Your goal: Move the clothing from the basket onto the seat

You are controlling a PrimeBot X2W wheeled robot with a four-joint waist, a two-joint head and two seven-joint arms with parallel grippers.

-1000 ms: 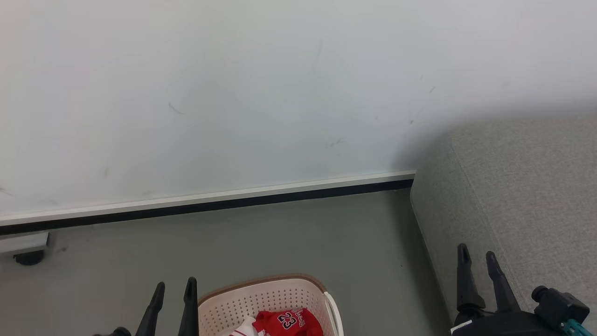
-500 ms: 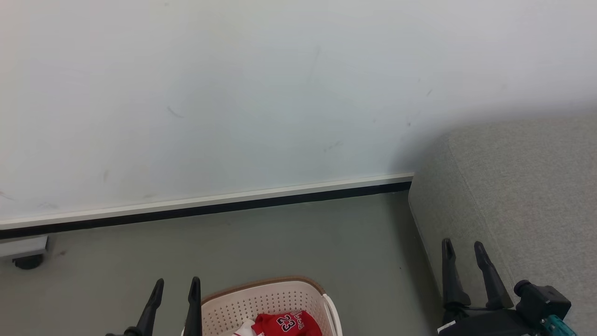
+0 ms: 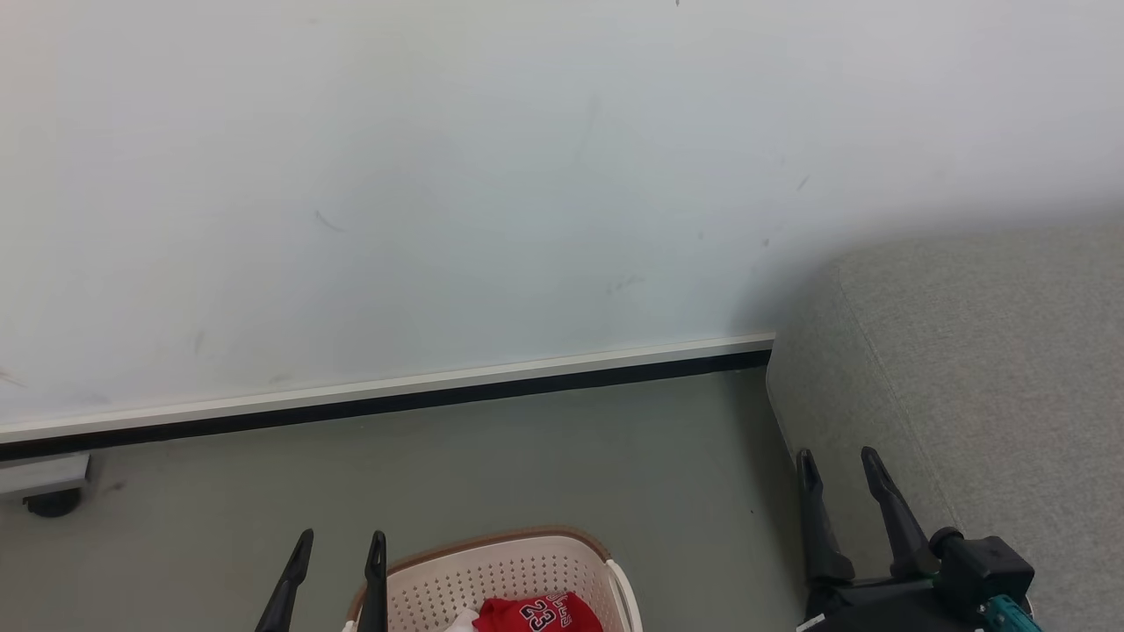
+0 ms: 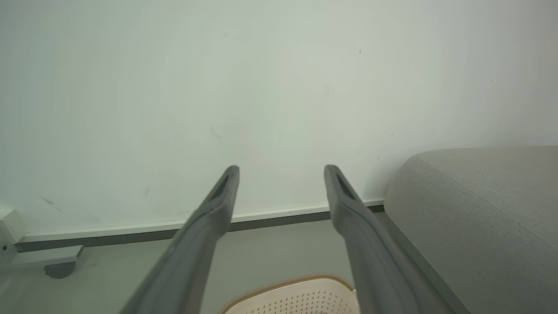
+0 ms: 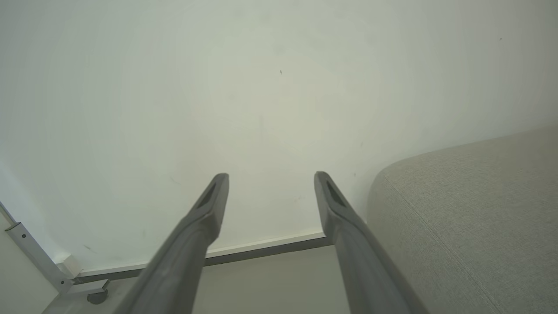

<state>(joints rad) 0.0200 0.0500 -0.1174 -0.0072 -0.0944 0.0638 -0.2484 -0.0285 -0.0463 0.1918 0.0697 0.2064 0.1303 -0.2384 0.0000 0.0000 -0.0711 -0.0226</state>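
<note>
Judging by the red clothing (image 3: pixel 537 613) lying in the basket (image 3: pixel 492 570) at the near edge, and the seat (image 3: pixel 992 351) on the right showing bare, nothing has been moved yet. The left gripper (image 3: pixel 341 535), by the basket's left rim, and the right gripper (image 3: pixel 836 455), by the seat's near corner, are both spread apart and hold nothing.

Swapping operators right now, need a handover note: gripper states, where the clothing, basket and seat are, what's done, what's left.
Left gripper: open, holding nothing, just left of the basket.
Right gripper: open, holding nothing, by the seat's front edge.
Clothing: red, number 23 showing, lying in the basket on the floor.
Done: no garment lifted.
Left: grasp the clothing, carry it right, put it on the seat.
</note>
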